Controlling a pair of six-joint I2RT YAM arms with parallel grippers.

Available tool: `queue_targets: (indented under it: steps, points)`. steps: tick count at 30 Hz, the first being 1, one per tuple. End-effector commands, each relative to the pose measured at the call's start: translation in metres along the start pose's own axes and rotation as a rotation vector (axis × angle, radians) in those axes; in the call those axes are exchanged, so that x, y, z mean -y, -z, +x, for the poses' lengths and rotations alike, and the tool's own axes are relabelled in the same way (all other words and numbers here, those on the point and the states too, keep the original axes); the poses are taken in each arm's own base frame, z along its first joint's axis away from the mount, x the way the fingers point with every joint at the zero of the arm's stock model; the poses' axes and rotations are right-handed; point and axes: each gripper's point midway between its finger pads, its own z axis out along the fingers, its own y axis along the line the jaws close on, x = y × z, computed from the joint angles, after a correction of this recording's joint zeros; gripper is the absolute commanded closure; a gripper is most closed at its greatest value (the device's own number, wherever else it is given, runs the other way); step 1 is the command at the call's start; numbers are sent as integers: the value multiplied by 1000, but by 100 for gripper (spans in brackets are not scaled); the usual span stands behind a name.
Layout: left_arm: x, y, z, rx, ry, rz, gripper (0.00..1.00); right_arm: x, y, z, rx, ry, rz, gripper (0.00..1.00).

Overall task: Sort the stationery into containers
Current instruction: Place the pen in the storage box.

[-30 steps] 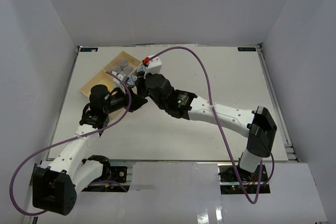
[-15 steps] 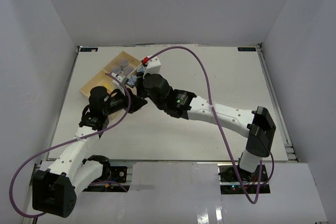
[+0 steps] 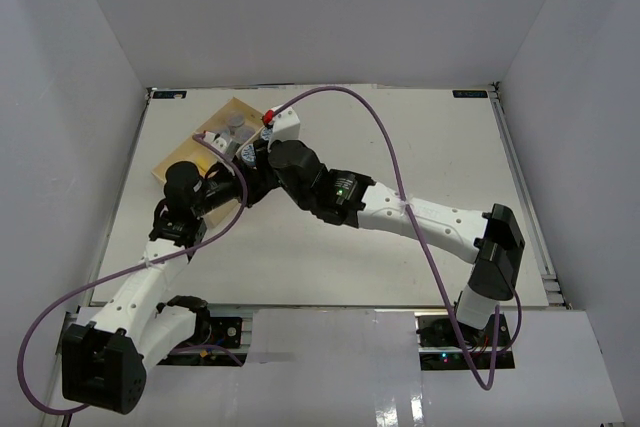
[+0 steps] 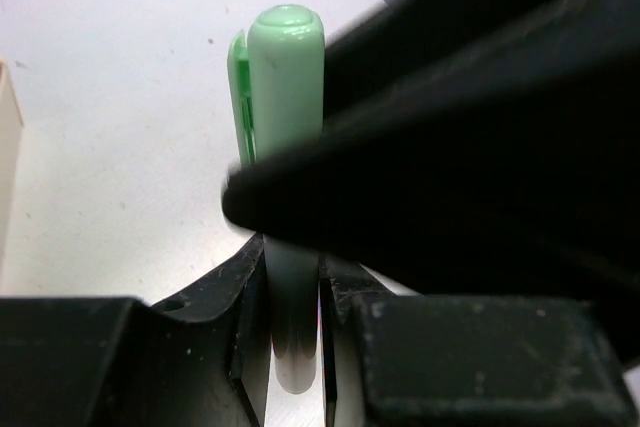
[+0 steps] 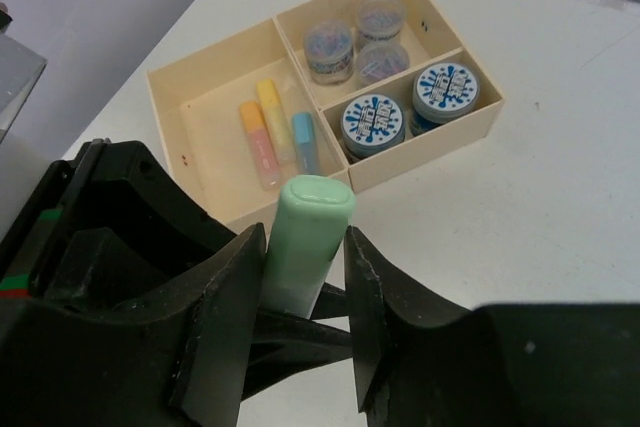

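Green stick (image 5: 305, 237) is off the desk (image 5: 560, 207), just outside the tray (image 5: 440, 145) by its long section. Right claw (image 5: 303, 267) is opening around its middle and left claw (image 4: 292, 317) is closed on its lower end. Tray holds orange, yellow and blue sticks (image 5: 305, 140), three grey rolls (image 5: 329, 42) and two blue-and-white rolls (image 5: 372, 122), so I judge only this drop is left.

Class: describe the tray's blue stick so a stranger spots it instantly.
Find the pale-wood tray, then its long section with three sticks. The blue stick lies nearest the patterned rolls; the yellow stick and orange stick lie beyond it.
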Motion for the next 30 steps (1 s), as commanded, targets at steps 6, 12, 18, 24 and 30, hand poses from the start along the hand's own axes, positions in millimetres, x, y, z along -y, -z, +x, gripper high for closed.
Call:
queue_targets:
  steps: [6,12,18,24,30]
  points:
    - [6,0,-54,143,-105,9,100,1,9,-29,43,36,-31,51]
    - [6,-2,-52,133,-97,12,100,2,9,-67,131,25,-40,44]
    - [3,-4,-49,119,-81,8,100,8,11,-101,226,9,-37,30]
    - [0,-5,-47,109,-68,-1,100,28,14,-138,334,14,22,18]
    - [-5,-8,-42,93,-41,-20,98,78,27,-149,368,39,179,9]
